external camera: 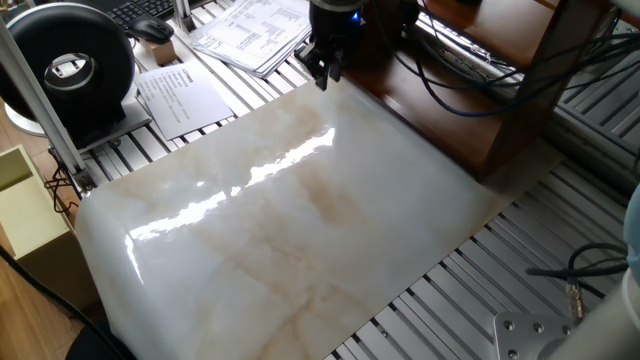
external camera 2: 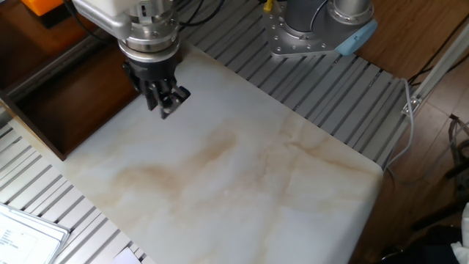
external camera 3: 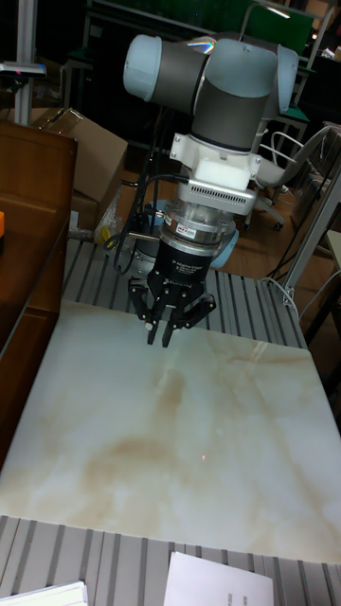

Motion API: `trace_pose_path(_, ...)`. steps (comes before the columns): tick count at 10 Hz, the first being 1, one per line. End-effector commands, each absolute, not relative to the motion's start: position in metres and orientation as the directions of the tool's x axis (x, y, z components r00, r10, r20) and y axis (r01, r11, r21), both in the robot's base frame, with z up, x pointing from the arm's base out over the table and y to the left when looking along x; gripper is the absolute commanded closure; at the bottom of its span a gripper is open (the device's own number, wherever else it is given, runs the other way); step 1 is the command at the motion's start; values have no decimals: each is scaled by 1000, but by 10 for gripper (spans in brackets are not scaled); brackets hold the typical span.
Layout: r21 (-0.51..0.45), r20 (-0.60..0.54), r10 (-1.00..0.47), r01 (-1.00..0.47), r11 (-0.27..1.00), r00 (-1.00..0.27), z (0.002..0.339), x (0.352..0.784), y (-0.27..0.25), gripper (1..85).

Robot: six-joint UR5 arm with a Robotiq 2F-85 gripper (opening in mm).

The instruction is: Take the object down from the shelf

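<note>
We see a pale marble slab [external camera 2: 242, 176] nearest us, bare across its middle. Above its far left edge hangs the gripper [external camera 2: 167, 108], fingers pointing down, nearly pressed together and holding nothing. Beyond it stands the dark shelf [external camera 2: 51, 88]. The orange block [external camera 2: 42, 6] sits on the shelf's board, far left, well apart from the gripper.

A glossy, smooth marble-look slab [external camera: 300, 220], white with tan veining, throws back bright glare. It lies on a ribbed, matt grey metal table [external camera 2: 322, 81]. At upper right of one fixed view, the shelf [external camera: 450, 110] is dark brown wood with a slight sheen. The gripper [external camera 3: 159, 333] is matt black; the arm [external camera 3: 227, 76] above has smooth grey casing. White printed paper sheets [external camera: 185, 98] lie at upper left.
</note>
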State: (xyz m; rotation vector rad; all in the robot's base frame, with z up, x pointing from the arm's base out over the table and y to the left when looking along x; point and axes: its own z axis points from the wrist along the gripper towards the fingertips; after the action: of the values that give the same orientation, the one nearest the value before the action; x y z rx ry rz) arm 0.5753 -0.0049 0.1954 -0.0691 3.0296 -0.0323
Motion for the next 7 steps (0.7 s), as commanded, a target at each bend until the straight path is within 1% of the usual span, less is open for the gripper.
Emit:
trace_pose_path(1, -3, -74, -58, -58, 998, -996, 210, 573, -7, 763)
trace_pose_path(2, 16, -48, -63, -64, 998, -997, 225, 572, -6, 763)
trace_pose_path(4, -18, -46, -174, -173, 985, -984, 254, 577, -12, 763)
trace_pose_path(5, 21, -53, -171, -172, 985, -984, 254, 577, -2, 763)
trace_pose_path(6, 30, -63, -176, -178, 984, -982, 254, 579, 1, 763)
trace_pose_path(7, 28, -76, -216, -218, 975, -973, 255, 582, 2, 743)
